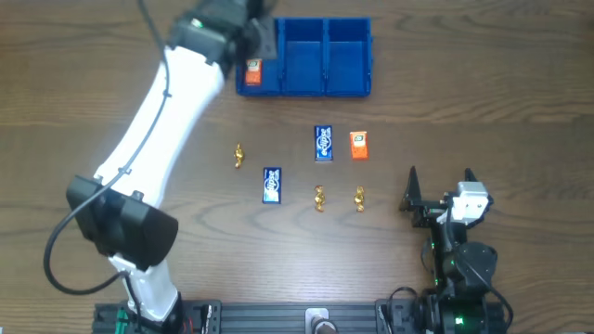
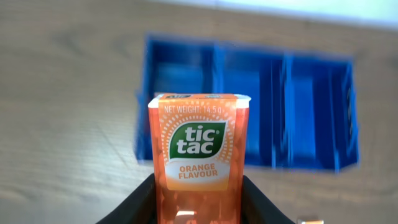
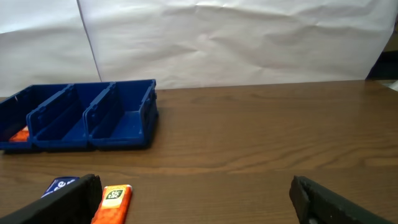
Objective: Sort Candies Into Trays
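Observation:
My left gripper (image 2: 199,190) is shut on an orange candy box (image 2: 199,146), held upright over the left end of the blue three-compartment tray (image 2: 305,112). In the top view that gripper (image 1: 251,44) is at the tray's (image 1: 348,56) left compartment, with an orange box (image 1: 253,72) just below it. Low in that compartment an orange patch (image 3: 18,134) shows; I cannot tell if it is the held box. On the table lie two blue packs (image 1: 323,143) (image 1: 272,185), another orange box (image 1: 359,145) and three gold-wrapped candies (image 1: 238,155) (image 1: 319,198) (image 1: 359,197). My right gripper (image 1: 438,181) rests open near its base.
The tray's (image 3: 118,118) middle and right compartments hold nothing. White paper backs the table's far edge. The loose candies lie in mid-table between the tray and the arm bases, to the left of the right gripper (image 3: 193,205).

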`<state>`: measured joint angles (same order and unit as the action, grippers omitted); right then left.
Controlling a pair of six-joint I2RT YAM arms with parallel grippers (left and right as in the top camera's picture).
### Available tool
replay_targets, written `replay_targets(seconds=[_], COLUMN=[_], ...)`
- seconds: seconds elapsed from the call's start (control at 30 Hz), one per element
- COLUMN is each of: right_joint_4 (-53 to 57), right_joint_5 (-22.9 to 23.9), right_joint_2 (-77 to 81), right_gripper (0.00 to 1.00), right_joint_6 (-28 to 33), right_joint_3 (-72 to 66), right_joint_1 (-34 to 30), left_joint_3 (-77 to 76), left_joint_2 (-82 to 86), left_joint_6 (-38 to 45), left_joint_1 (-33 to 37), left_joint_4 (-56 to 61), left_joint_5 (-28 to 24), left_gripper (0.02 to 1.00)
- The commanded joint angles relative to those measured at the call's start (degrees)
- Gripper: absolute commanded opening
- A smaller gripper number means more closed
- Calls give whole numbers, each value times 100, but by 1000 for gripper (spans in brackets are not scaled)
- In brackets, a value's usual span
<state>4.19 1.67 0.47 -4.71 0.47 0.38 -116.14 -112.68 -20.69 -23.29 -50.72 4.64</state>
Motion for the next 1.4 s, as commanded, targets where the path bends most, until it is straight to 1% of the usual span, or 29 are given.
replay_targets(seconds=[0.03, 0.23, 0.4, 0.43, 0.47, 0.57, 0.6, 0.7, 0.73, 0.77, 0.87, 0.93, 1.0, 1.1, 1.23, 1.37, 1.4], right_joint_4=[46, 46, 46, 46, 46, 46, 46, 46, 46, 46, 46, 46, 46, 46, 46, 46, 46], right_joint_5=[-31, -31, -31, -31, -31, -31, -31, -31, -31, -31, -31, -31, -31, -31, -31, -31, -31], right_joint_2=[-31, -31, -31, -31, -31, -31, -31, -31, -31, -31, -31, -31, -31, -31, -31, -31, -31], right_gripper=[998, 998, 998, 998, 998, 998, 998, 998, 998, 998, 998, 998, 998, 998, 998, 998, 998], right_joint_6=[70, 70, 70, 70, 70, 70, 70, 70, 70, 70, 70, 70, 70, 70, 70, 70, 70], right_joint_3=[-2, -2, -2, -2, -2, -2, -2, -2, -2, -2, -2, -2, -2, -2, -2, -2, -2], right_joint_1=[-50, -50, -50, -50, -50, -50, -50, -50, -50, -50, -50, -50, -50, -50, -50, -50, -50], left_joint_3=[-962, -1239, -1237, -1237, -1237, -1239, -1248, -1547, -1867, -2116, -2883, -2951, -2872, -2411, -1438, -490, -315], left_joint_2=[-1252, -2024, -2103, -2103, -2103, -2103, -2098, -2057, -2052, -2052, -2052, -2052, -2111, -2151, -2179, -2179, -2181], left_joint_6=[584, 649, 636, 638, 647, 654, 651, 588, 511, 492, 323, -13, -374, -1134, -1757, -2118, -2140], left_joint_1=[136, 208, 271, 278, 278, 275, 275, 247, 170, 94, -369, -772, -1141, -1714, -2365, -2546, -2573], left_joint_4=[-295, -389, -531, -542, -544, -535, -518, -603, -776, -914, -1370, -1526, -1591, -1606, -1220, -632, -490], left_joint_5=[-22, -24, -24, -24, -22, -24, -48, -323, -339, -339, -208, 4, 20, 22, 0, -302, -302], left_gripper=[354, 369, 375, 397, 432, 673, 770, 908, 972, 998, 998, 996, 998, 998, 998, 1000, 998])
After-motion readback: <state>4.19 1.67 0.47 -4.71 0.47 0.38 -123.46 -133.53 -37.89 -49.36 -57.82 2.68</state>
